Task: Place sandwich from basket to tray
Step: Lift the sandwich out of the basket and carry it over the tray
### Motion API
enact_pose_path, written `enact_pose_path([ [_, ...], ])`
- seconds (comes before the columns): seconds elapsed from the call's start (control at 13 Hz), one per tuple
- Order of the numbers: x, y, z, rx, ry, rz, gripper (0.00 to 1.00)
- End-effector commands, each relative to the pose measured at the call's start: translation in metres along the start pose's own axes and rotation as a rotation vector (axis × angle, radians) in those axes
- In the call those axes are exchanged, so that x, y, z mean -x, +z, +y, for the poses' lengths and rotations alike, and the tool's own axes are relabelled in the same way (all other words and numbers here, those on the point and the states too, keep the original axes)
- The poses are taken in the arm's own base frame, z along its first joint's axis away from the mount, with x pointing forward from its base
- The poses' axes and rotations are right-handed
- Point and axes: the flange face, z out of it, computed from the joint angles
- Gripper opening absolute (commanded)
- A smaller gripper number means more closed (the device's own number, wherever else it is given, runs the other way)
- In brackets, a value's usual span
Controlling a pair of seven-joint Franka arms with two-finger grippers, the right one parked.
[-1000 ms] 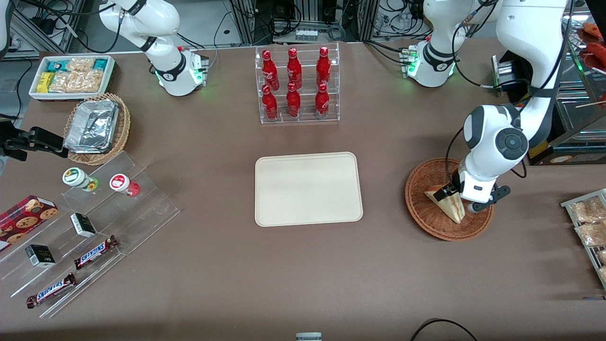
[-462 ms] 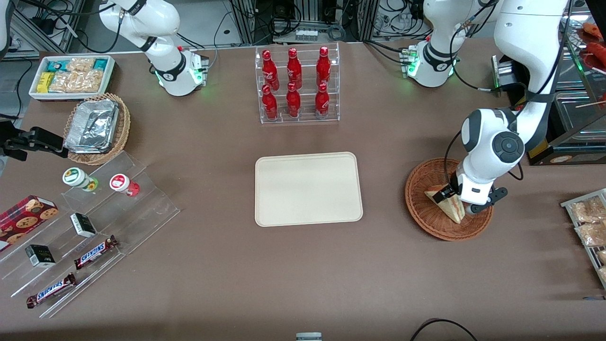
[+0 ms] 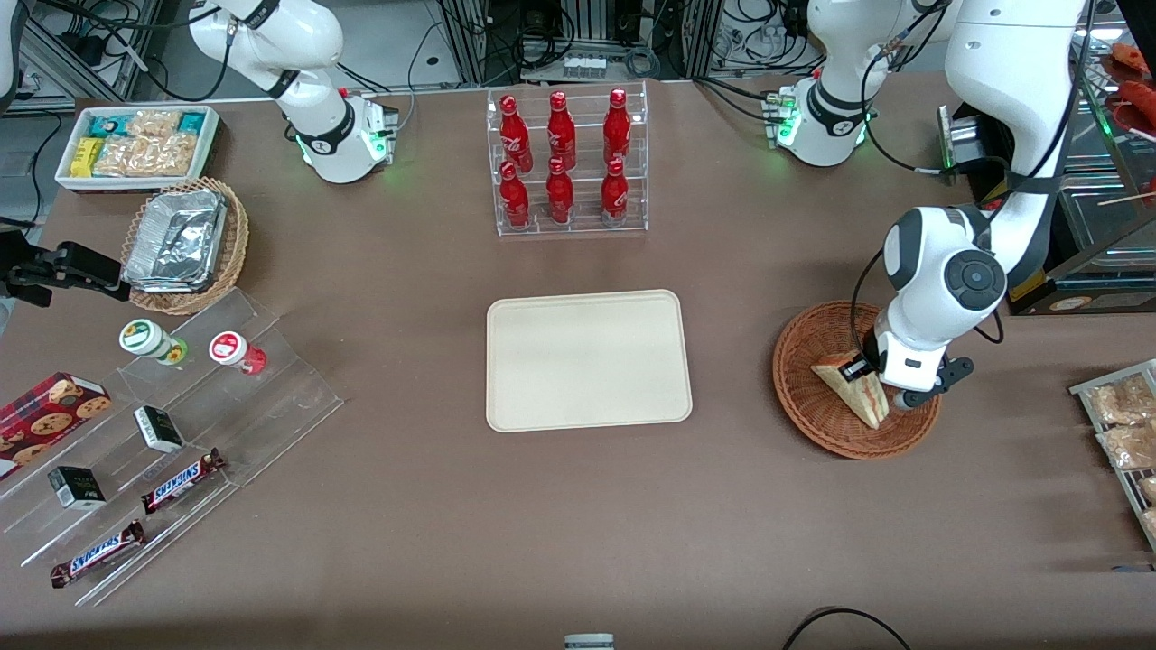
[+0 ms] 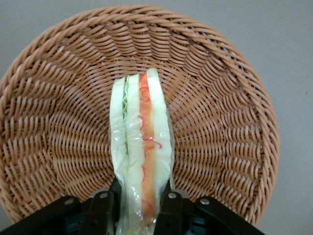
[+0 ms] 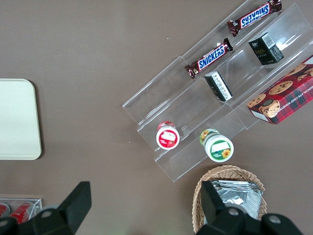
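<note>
Pinching: my pincer [image 4: 143,208] clamps the sandwich [image 4: 142,156] over the basket [image 4: 230,122].
Left: carry it to the bare tray [image 3: 587,361] and release.

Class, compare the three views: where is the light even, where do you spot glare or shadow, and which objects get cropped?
Front view: even overhead light, soft shadow along the tray rim, glints on the foil containers. Left wrist view: sharp weave on the basket, sheen on the sandwich wrapping, gripper shut on it and cropped. Right wrist view: flat light, tray cropped.
</note>
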Motion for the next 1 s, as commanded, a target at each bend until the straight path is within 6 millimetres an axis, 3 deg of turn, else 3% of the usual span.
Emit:
enact_pose_path([
  [0.0,-0.006,-0.044,0.003,-0.096,0.063,0.009,0.00],
  [0.15,-0.011,-0.085,0.018,-0.154,0.099,-0.006,0.00],
  [0.31,-0.011,-0.127,0.048,-0.186,0.128,-0.036,0.00],
  [0.54,0.014,-0.179,0.103,-0.193,0.201,-0.039,0.00],
  [0.77,0.050,-0.213,0.156,-0.168,0.285,-0.042,0.00],
  [0.92,0.074,-0.221,0.189,-0.118,0.319,-0.060,0.00],
])
